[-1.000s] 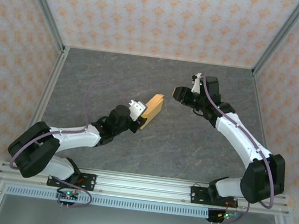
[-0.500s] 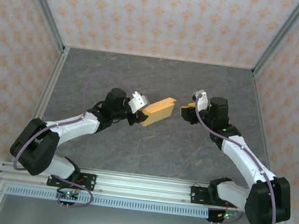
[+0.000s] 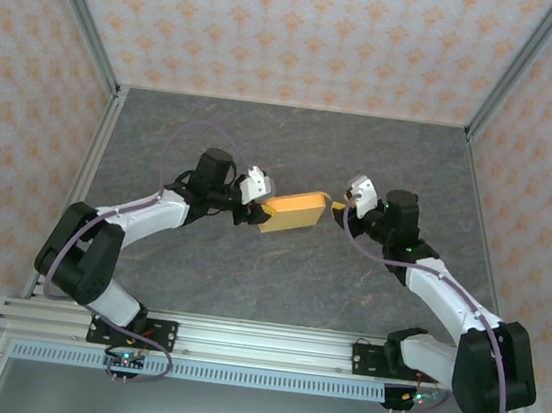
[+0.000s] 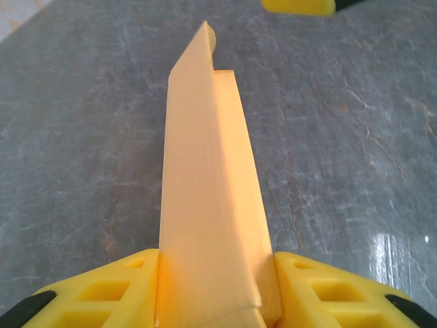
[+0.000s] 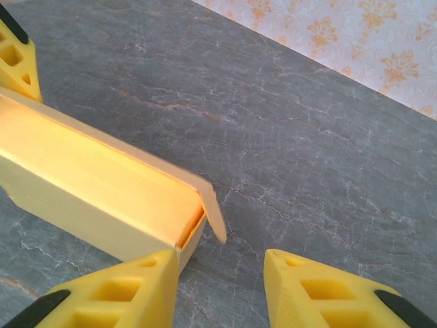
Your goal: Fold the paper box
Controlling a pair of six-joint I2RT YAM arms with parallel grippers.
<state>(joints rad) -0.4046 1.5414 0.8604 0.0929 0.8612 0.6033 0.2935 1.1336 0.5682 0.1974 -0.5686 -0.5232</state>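
Change since the earlier frame: we note that the paper box (image 3: 295, 212) has swung from a diagonal pose to lie nearly crosswise above the table (image 3: 294, 138). The right gripper (image 3: 340, 206) has moved only a little and now sits at the box's right end.
Paper box, position: the box is held clear of the surface, above the middle of the table, with its long axis running left to right.
Paper box, form: we see a flat, light orange rectangular body, closed along its length.
End flap: a small flap (image 5: 213, 212) stands ajar at the right end of the box and points toward the gap between the right fingers.
Left gripper (image 3: 263, 211): it is just left of the table's middle. Its fingers (image 4: 109, 294) are clamped on the left end of the box, one on each side, and carry it.
Right gripper, position: it is just right of the table's middle and faces the left gripper across the box.
Right gripper, fingers: the yellow fingers (image 5: 321, 294) stand apart with bare table showing between them, and they grip nothing. The corner of the box lies just beside one finger. We cannot tell whether the two touch.
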